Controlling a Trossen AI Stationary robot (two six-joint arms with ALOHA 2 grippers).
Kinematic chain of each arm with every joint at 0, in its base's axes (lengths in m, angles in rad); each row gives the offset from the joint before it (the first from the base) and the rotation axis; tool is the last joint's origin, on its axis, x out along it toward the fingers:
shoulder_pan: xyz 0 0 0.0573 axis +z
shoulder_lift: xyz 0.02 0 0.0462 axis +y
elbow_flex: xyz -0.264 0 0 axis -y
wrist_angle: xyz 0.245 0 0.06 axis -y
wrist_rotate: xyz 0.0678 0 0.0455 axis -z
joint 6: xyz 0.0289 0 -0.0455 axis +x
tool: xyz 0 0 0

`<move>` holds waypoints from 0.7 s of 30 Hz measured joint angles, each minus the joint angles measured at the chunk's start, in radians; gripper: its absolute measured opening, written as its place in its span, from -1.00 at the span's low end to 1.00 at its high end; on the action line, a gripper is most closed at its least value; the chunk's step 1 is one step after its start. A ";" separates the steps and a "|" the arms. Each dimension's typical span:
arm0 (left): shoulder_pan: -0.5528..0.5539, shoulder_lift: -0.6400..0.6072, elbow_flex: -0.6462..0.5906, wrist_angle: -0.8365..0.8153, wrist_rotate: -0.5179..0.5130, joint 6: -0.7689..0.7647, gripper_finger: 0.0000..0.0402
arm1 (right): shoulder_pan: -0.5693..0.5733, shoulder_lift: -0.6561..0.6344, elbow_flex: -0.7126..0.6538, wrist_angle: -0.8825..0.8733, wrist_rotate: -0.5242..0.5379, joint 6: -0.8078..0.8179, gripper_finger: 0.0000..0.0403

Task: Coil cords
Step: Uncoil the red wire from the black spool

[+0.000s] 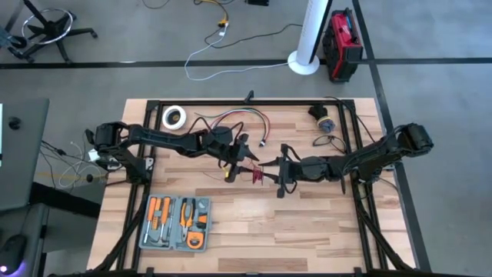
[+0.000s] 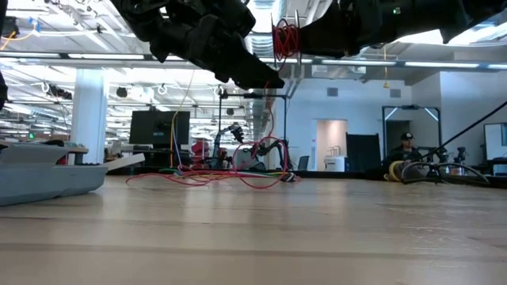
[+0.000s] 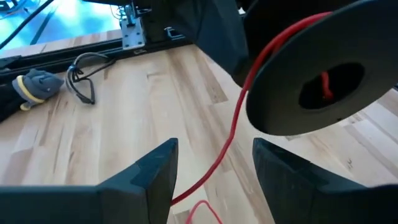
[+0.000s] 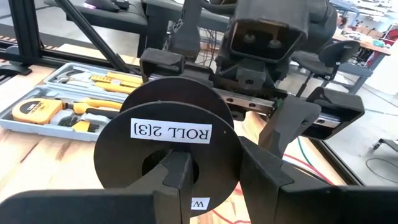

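Looking down from the high view, both arms meet mid-table: left gripper (image 1: 240, 158) and right gripper (image 1: 278, 171) sit close together, with the spool (image 1: 257, 176) of red wire (image 1: 257, 177) between them; tool tray (image 1: 175, 223) near the front edge, tape roll (image 1: 174, 117) at the back. Low view: spool (image 2: 283, 33) hangs well above the table, and wire (image 2: 214, 176) drops from it to a loose tangle lying on the wood. Left wrist view: fingers (image 3: 155, 171) spread wide, gripping nothing, wire (image 3: 233, 134) running slack between them up to the spool (image 3: 320, 78). Right wrist view: right gripper (image 4: 208, 174) closed on the spool (image 4: 166, 146) flange, label facing the camera. Judgement: wire is thread-thin, very light, limp and springy, likely to snag or kink in the tangle and slip from smooth pads. Best taken on the straight slack run just below the spool, pinched lightly so it feeds, never yanked from the pile.
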 joint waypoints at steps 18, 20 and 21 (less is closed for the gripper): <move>-0.007 0.007 0.000 0.037 -0.061 -0.011 -0.12 | -0.009 0.000 0.013 0.059 0.000 0.001 -0.47; -0.007 0.007 0.000 0.038 -0.104 -0.009 -0.23 | -0.009 0.000 0.017 0.061 0.000 0.001 -0.47; -0.007 0.007 0.000 0.036 -0.119 -0.009 -0.29 | -0.009 0.000 0.017 0.060 0.001 0.001 -0.47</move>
